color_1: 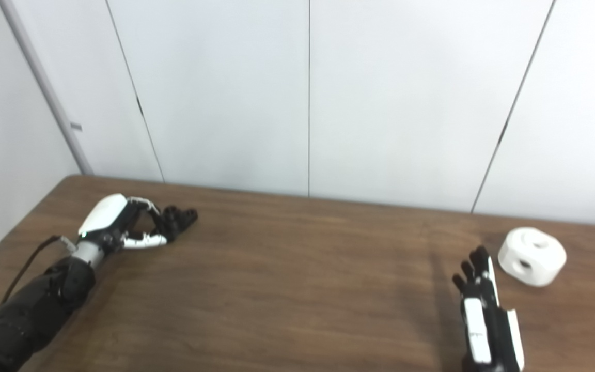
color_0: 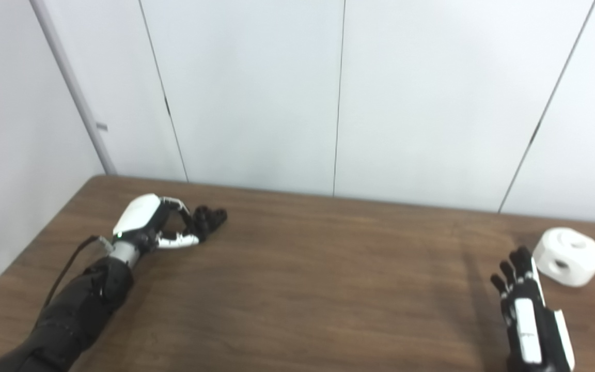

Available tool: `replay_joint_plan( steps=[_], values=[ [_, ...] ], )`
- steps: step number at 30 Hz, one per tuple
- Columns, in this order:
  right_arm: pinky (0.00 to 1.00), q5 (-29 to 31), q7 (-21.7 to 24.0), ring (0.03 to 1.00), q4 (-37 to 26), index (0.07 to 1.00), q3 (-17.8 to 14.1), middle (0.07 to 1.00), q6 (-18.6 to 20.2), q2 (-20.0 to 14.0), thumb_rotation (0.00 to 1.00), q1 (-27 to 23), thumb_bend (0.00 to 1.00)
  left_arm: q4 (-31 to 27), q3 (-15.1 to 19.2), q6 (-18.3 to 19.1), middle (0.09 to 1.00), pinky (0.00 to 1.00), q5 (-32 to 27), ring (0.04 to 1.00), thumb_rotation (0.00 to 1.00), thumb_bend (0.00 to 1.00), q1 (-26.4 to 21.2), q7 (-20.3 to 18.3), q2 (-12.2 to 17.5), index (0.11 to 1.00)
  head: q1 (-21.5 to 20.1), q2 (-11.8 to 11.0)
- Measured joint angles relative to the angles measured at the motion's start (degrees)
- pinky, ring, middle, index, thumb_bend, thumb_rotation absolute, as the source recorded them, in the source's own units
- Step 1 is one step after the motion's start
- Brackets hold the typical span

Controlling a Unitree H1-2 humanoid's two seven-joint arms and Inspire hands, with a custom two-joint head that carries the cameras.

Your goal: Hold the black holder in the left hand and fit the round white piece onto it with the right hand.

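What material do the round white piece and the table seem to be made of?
Round white piece: probably matte plastic, perhaps printed; an even, dull white with rounded edges and holes. Table: brown wood grain, likely a smooth laminate or veneer, since it shows a faint sheen.

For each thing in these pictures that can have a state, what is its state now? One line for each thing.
left hand: at the table's far left, fingers curled around the black holder.
black holder: lying on the table, in the left hand's fingers, not lifted.
right hand: open, fingers straight, holding nothing.
round white piece: resting on the table just beyond the right hand, not gripped; not fitted on the holder.
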Motion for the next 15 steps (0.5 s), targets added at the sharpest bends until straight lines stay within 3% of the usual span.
replay_joint_plan(
  steps=[15],
  values=[
    [0.95, 0.3, 0.4, 0.985, -0.7, 1.000, 0.1, 1.000, 0.5, -2.0, 0.88, 0.0, 0.48, -20.1, 0.9, 0.3, 0.693, 0.80, 2.2, 0.832, 0.04, 0.52, 8.6, -6.9, 0.9, 0.487, -1.0, 1.6]
  ],
)
